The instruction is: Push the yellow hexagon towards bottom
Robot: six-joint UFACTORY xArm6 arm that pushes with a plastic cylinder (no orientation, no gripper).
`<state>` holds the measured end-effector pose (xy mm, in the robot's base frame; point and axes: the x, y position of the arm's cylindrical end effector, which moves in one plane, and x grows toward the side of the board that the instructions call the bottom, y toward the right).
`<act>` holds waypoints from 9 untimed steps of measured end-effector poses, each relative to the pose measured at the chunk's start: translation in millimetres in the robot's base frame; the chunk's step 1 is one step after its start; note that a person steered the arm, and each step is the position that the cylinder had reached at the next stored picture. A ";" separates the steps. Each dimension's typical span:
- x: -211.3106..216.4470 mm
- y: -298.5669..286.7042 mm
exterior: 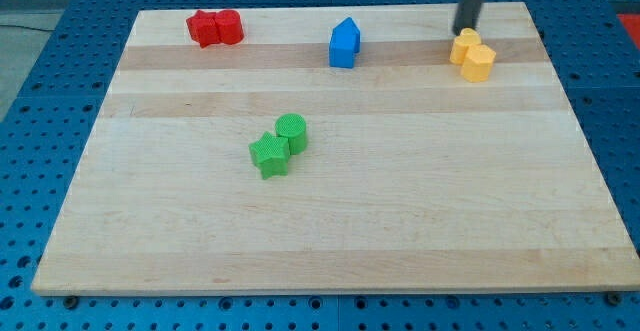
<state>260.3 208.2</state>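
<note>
Two yellow blocks touch each other near the view's top right: a yellow hexagon [481,62] and a second yellow block [464,45] just above and left of it, shape unclear. My tip [464,31] stands right at the upper edge of the second yellow block, on the side away from the view's bottom. The rod rises out of the view's top.
The wooden board [330,231] lies on a blue perforated table. Two red blocks [214,27] sit together at the top left. A blue house-shaped block [344,43] stands at top centre. A green cylinder [291,132] and a green star-like block [269,155] touch left of the middle.
</note>
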 end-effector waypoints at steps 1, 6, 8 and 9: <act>33.7 -0.7; 98.8 -43.0; 134.4 -42.7; 190.7 -18.9</act>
<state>451.0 189.3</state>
